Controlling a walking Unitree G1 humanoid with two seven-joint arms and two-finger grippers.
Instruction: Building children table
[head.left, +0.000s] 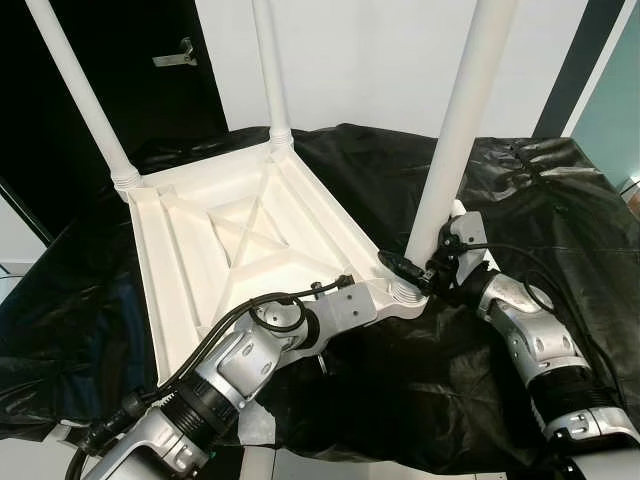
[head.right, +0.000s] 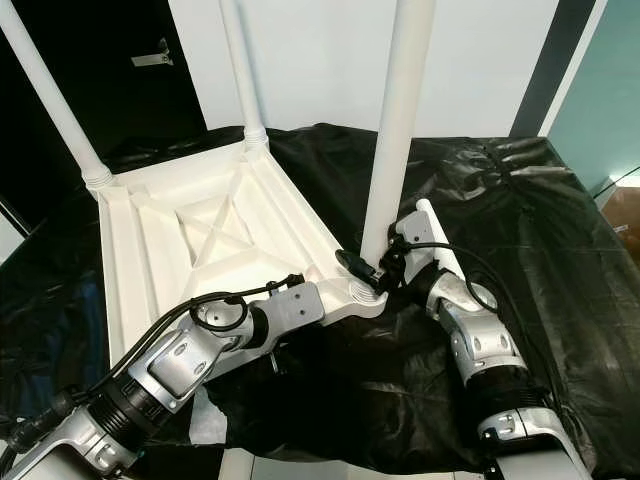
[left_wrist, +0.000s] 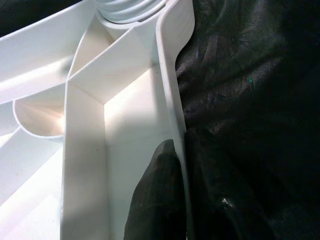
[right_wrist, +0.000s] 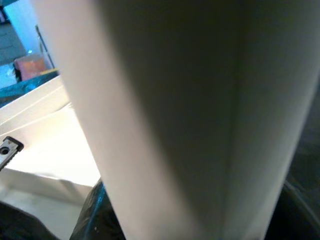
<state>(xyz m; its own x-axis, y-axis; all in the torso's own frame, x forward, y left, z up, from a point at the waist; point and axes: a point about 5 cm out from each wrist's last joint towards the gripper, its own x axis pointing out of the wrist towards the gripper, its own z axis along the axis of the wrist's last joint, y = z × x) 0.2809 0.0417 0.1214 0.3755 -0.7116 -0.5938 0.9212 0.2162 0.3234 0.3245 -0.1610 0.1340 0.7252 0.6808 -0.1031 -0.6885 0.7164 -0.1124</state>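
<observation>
Tabletop (head.left: 230, 240), white plastic and flipped underside-up, lies on a black sheet (head.left: 520, 190) so the legs can go in from above. From the head cameras, two legs already stand in the far corners, and a third leg (head.left: 455, 140) rises from the near right corner socket. The right gripper (head.left: 425, 272) sits low against that leg's base, apparently turning or steadying it where it seats. The left gripper (head.left: 345, 300) reaches in along the near edge, I'd guess to keep the top from sliding while the leg is worked.

Looking along the left wrist, one black finger (left_wrist: 157, 200) lies inside the rim wall (left_wrist: 172, 110) and the other outside, pinched narrow on that wall.

Along the right wrist, the leg's white shaft (right_wrist: 170, 120) crowds the lens; whether those fingers clasp it, I cannot tell.

The ribbed hollows of the underside hold nothing loose.
</observation>
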